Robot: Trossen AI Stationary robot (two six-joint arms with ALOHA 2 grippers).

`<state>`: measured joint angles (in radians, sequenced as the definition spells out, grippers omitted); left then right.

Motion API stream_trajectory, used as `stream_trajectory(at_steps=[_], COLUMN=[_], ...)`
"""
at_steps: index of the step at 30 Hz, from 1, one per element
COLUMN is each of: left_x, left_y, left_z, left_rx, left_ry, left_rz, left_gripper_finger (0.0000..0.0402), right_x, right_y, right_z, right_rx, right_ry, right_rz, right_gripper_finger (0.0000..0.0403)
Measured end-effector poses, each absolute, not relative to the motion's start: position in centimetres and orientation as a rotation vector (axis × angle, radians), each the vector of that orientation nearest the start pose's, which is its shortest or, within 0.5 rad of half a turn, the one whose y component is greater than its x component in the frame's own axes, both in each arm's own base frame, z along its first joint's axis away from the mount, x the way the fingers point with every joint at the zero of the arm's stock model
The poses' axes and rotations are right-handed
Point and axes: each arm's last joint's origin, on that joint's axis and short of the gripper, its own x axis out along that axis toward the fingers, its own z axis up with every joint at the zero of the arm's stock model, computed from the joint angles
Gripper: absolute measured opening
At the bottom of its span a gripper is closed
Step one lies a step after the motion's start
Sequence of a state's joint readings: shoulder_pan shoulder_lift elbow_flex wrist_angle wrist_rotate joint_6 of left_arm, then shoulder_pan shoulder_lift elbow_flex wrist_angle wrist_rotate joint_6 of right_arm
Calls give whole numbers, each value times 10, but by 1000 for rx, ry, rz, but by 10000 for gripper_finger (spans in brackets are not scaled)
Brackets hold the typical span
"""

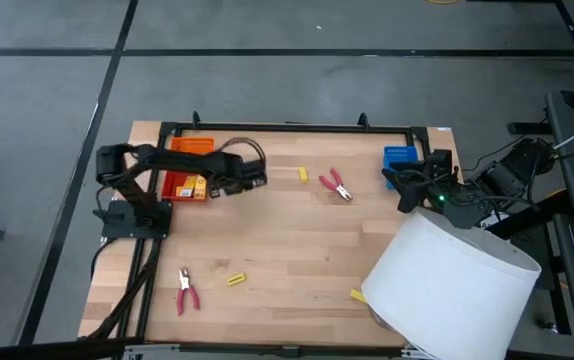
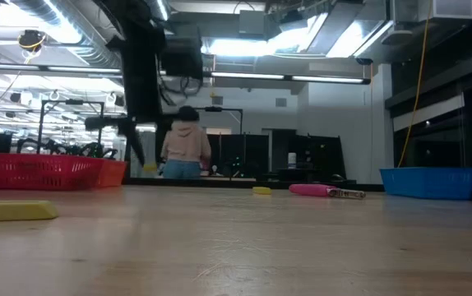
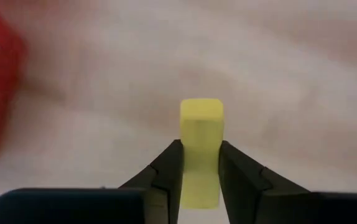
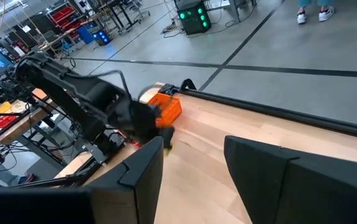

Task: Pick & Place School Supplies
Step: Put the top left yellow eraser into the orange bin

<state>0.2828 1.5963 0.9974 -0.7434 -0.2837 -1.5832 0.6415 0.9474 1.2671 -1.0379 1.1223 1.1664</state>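
Left gripper (image 3: 200, 171): near the orange tray (image 1: 189, 160) at the surface's (image 1: 287, 250) far left; its fingers (image 3: 166, 171) are clenched on a small yellow block (image 3: 201, 146), one on each side, the block standing out past the tips above the wood.
Right gripper (image 4: 191, 168): at the far right of the surface beside the blue tray (image 1: 399, 160); its fingers (image 4: 138, 174) stand apart with bare wood between them, grasping nothing.
Red tray contents: a yellow pack (image 1: 189, 186) with dark marks lies in the red tray, on the near side of the orange one.
Far pliers (image 1: 335, 185): red-handled, on the wood towards the far edge, between the orange and blue trays.
Near pliers (image 1: 185, 290): red-handled, at the near left of the surface.
Loose yellow blocks: one (image 1: 303, 175) just left of the far pliers, one (image 1: 236, 279) right of the near pliers, one (image 1: 357, 295) near the white cylinder (image 1: 457, 290).
White cylinder: large, tilted, covering the near right corner.
Room: in the low view a person (image 2: 185, 144) in a light hooded top stands well beyond the surface.
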Motion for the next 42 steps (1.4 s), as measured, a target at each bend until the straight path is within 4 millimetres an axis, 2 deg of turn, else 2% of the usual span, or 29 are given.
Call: stream_trajectory(at_steps=[3,7,10,14,22,27,31,42], left_x=[256,230,209,183,147,138,142,150], left_y=[104,128,148,173,199,208,213,215], left_z=[204,224,230,231,227,223,221,212], left_rx=[-1244,-1187,-1108,-1029,-1019,-1039,-995,-1007], left_ry=[554,524,596,797,942,960,951,992], left_rz=[1481,1519,1541,1455,1484,1473,1440,1408], left_gripper_finger=[77,77,77,75,76,85,94,118], right_x=[128,128,129,131,138,141,142,142], right_y=[63,63,63,65,70,73,73,73], right_z=[399,400,400,400,399,398,398,398], right_rx=[569,568,576,578,590,584,593,594], right_ry=[122,116,111,110,99,98,81,61], right_rz=[-641,-645,-643,-643,-642,-647,-660,-675], right_gripper_finger=[173,173,173,173,173,173,173,173])
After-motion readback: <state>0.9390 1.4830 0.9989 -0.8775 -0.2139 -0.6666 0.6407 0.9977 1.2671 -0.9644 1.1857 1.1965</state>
